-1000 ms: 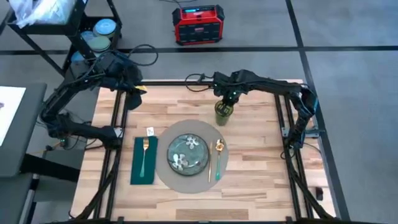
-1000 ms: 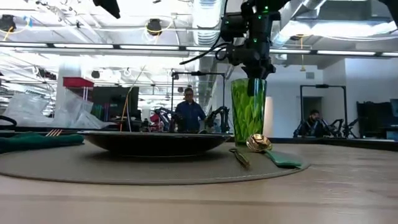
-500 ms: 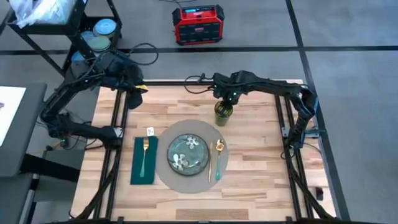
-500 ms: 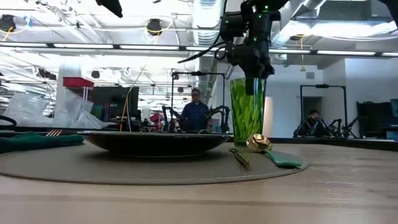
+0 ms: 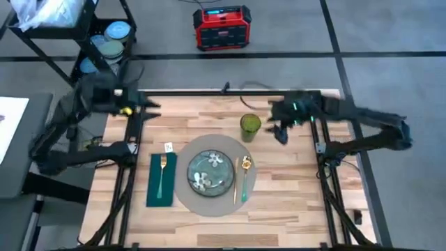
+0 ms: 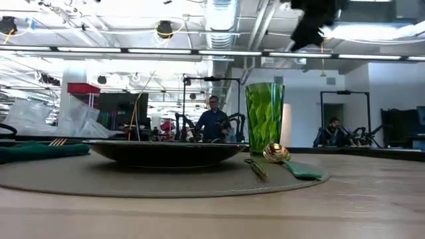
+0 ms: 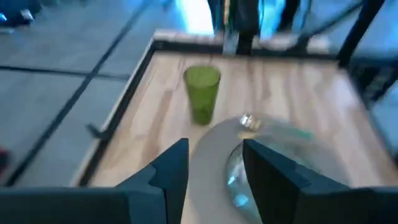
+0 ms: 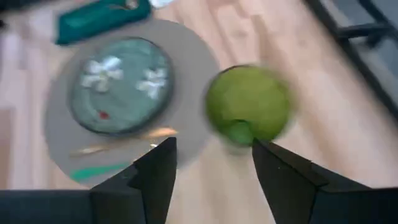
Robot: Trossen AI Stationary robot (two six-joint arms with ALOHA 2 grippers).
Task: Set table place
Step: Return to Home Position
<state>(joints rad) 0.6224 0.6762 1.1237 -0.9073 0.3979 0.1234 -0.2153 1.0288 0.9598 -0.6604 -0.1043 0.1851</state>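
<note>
While the right end effector [image 8: 213, 144] hangs above the light-wood plank bench [image 5: 293, 188] with its dark fingers [image 8: 155, 177] spread wide and nothing between them, the tall green patterned glass cup [image 5: 250, 126] stands upright just to its left, clear of it. Beyond the cup from that end effector lies the big flat round grey-taupe placemat [image 5: 187, 198], with the cup close by its rim. A dark floral round plate [image 5: 211, 171] sits at the mat's middle. A gold spoon [image 5: 245, 166] with a green handle lies on the mat's nearer side. A dark green rectangular cloth napkin [image 5: 153, 188] lies at its farther side. The left end effector [image 7: 216, 148] is by the bench's corner on its own side, well apart from the placemat. Its fingers are parted and empty.
</note>
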